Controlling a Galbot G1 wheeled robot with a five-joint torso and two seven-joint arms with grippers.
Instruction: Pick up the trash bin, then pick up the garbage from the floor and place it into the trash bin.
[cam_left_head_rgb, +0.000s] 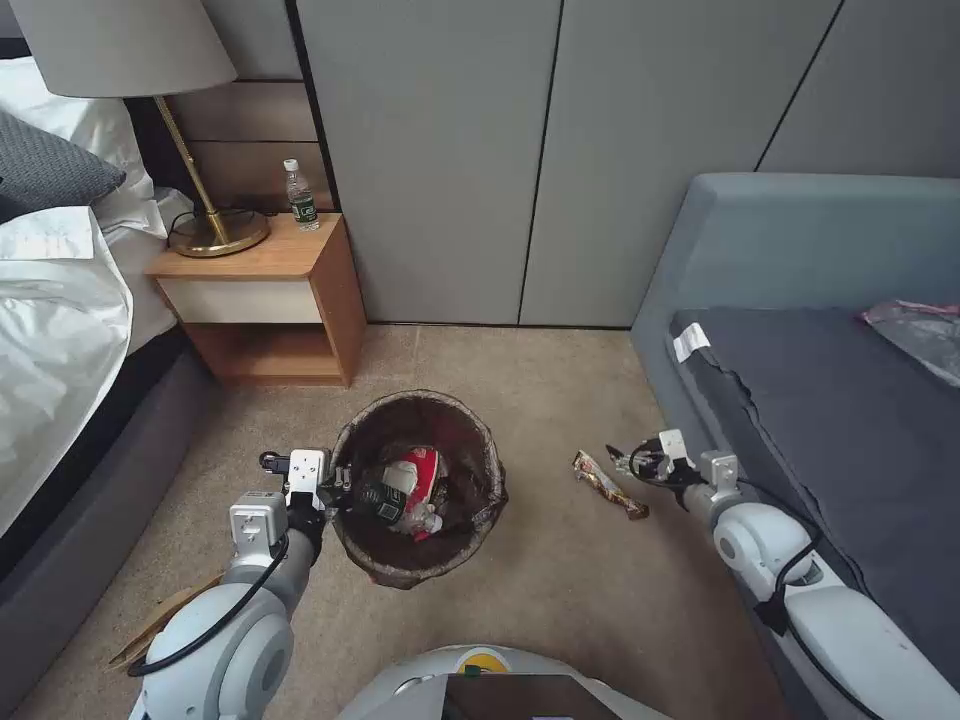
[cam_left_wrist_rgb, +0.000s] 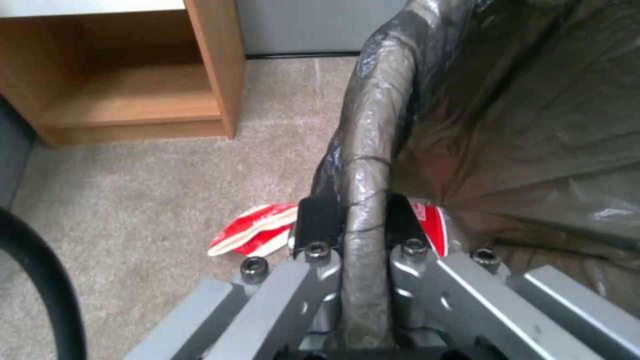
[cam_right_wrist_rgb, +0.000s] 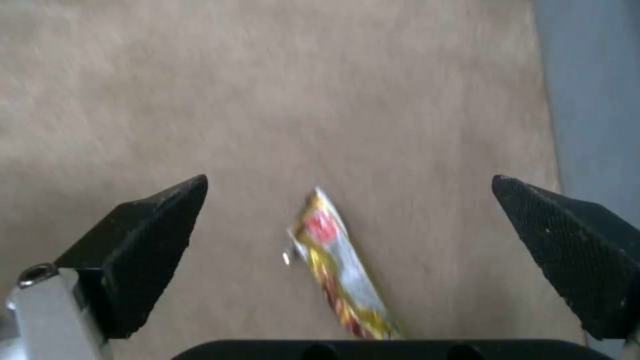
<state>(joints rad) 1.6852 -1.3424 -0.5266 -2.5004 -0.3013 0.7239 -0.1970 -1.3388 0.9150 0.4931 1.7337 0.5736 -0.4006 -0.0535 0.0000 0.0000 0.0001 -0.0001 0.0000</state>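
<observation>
The trash bin (cam_left_head_rgb: 420, 490), lined with a dark brown bag folded over its rim, sat low in the centre of the head view on the beige carpet (cam_left_head_rgb: 560, 590). The left gripper (cam_left_head_rgb: 338, 487) was at the bin's left edge, its fingers (cam_left_wrist_rgb: 313, 225) clamped on the bagged rim, one outside and one inside. Inside the bin lay red-and-white paper cartons (cam_left_head_rgb: 420, 475) and a dark-labelled piece (cam_left_head_rgb: 380, 500). In the left wrist view a red-and-white carton (cam_left_wrist_rgb: 257, 235) showed on the carpet just beside the bin's outer wall.

To the right of centre in the head view, a yellow and brown snack wrapper (cam_left_head_rgb: 608, 485) lay on the carpet, well apart from the bin. The right gripper (cam_left_head_rgb: 625, 462) hovered just beside its right end, next to the grey sofa (cam_left_head_rgb: 800, 380). In the right wrist view its black fingers (cam_right_wrist_rgb: 147, 245) were spread wide, with the wrapper (cam_right_wrist_rgb: 337, 265) on the floor between them, untouched.

At the upper left of the head view, a wooden nightstand (cam_left_head_rgb: 270, 300) carried a brass lamp (cam_left_head_rgb: 200, 160) and a clear bottle with a green label (cam_left_head_rgb: 302, 195), beside a bed with white sheets (cam_left_head_rgb: 50, 300). Tan cardboard (cam_left_head_rgb: 160, 625) lay at the lower left beside the left arm.
</observation>
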